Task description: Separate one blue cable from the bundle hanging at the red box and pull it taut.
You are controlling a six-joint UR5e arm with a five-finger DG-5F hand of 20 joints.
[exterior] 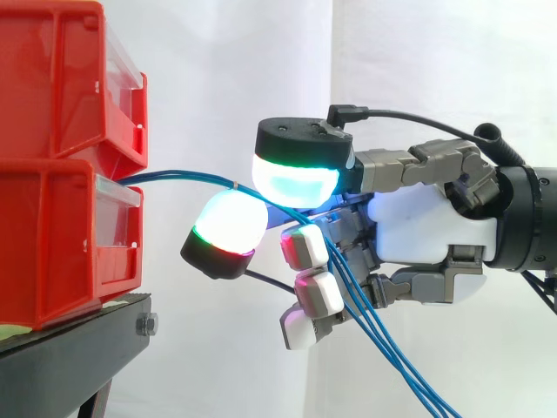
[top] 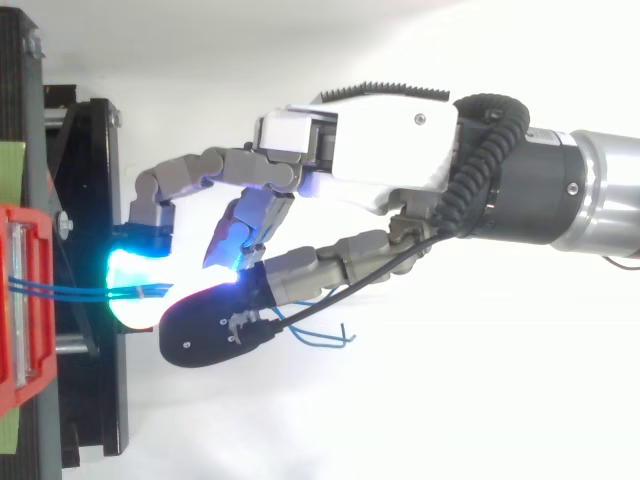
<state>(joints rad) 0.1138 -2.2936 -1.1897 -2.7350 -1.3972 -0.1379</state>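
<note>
The hand [exterior: 426, 226] pinches the blue cables [exterior: 187, 178] between its glowing pads [exterior: 228, 228]; whether it holds one strand or several is hard to tell. The strands look thin, light, limp and probably slick, so they need a firm pinch. They run taut-ish into the red box [exterior: 52, 235].

Glossy red plastic bins [exterior: 70, 165]; matt black stand [exterior: 78, 344]; smooth blue cables [exterior: 392, 357].

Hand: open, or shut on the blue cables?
Shut on the blue cables: two glowing fingertips of the hand pinch them near the red box.
</note>
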